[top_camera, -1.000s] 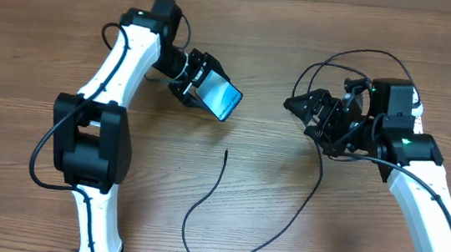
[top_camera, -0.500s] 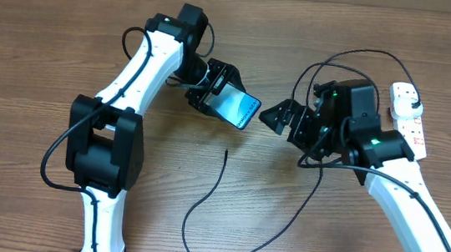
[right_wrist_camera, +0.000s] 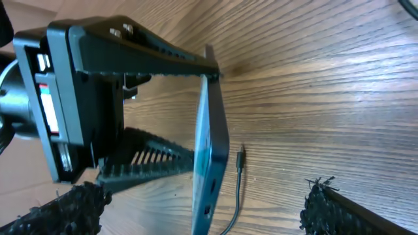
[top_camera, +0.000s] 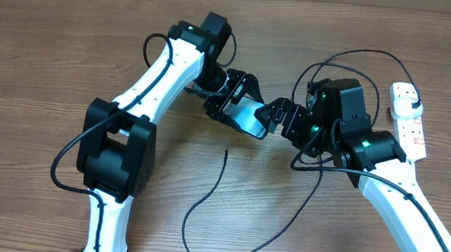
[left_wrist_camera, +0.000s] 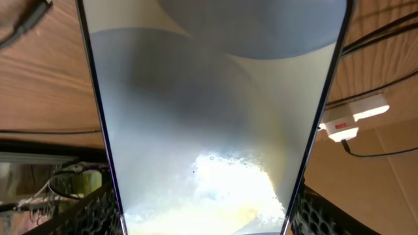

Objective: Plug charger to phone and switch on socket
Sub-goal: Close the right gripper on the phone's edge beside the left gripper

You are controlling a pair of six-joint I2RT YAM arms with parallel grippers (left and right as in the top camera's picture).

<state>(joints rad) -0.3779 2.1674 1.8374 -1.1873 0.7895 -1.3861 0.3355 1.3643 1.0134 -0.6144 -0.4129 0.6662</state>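
Step in hand: handing the phone over to my right gripper, with cable pickup not yet done. My left gripper is clamped on the phone, fingers on its two long edges, holding it clear of the table and tilted. My right gripper sits at the phone's far end, jaws spread wide with that end between them, not yet gripped. From the right wrist view the phone is edge-on between the right fingertips. The charger lies slack on the wood, and its free connector end rests below and just past the phone, untouched. The socket lies well behind my right wrist, off to its outer side, black plug seated. Judgement on the next move: the right gripper should close on the phone's far end, then the left should let go (the left must hold rigid until then). The switch comes last. Hard to make out: which end of the phone carries the port, since the lower edge is cut off in both wrist views. The screen is washed out by glare in the left wrist view. The switch position is unreadable. The charger's upper loops mix with my right arm's own wiring.
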